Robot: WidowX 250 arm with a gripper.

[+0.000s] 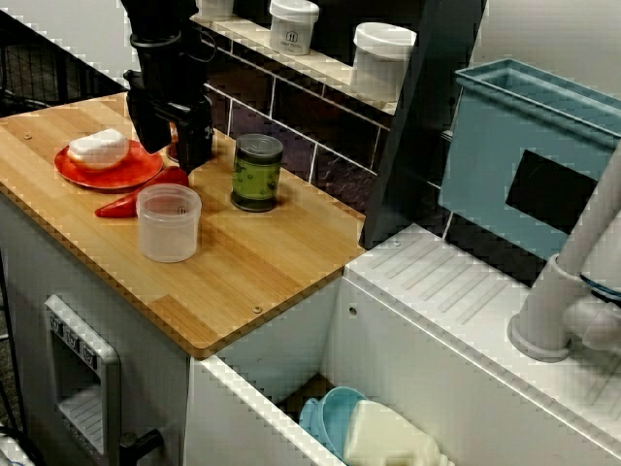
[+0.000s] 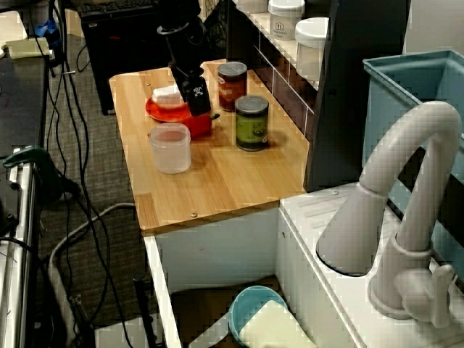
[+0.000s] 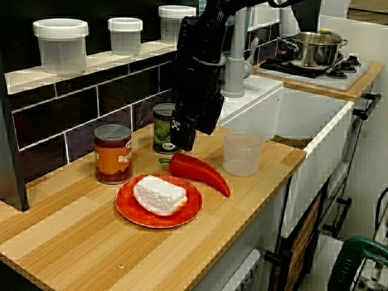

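Red long pointed pepper [image 1: 126, 204] with green stem, count one.

View from above, blue bin at right: the pepper lies flat on the pale wooden counter [image 1: 262, 282], its tip toward the counter's front edge. Its stem end is under the black robot gripper [image 1: 191, 155], which hangs just over it. How far the fingers are parted cannot be told, and no grasp on anything shows. One round red plate [image 1: 73, 170] touches or nearly touches the pepper and carries one white lump [image 1: 97, 148]. One clear plastic cup [image 1: 168, 221] stands just beside the pepper's tip. One green-labelled tin can [image 1: 256, 172] stands upright near the gripper.

View along the counter from the white tap: the pepper [image 2: 197, 127] lies directly below the gripper [image 2: 201, 107], between the plate and the green can. A second tin, one orange-labelled can [image 2: 232, 85], stands behind, so two cans in all. One cup.

View from the counter's far end, stove behind: the gripper [image 3: 183, 138] hovers over the stem end of the pepper [image 3: 197, 171], close above it; contact is not clear. The pepper's tip points toward the counter's front edge. Three white-lidded clear jars [image 3: 60, 45] stand on the tiled ledge. One steel pot [image 3: 313, 50] sits on the stove.
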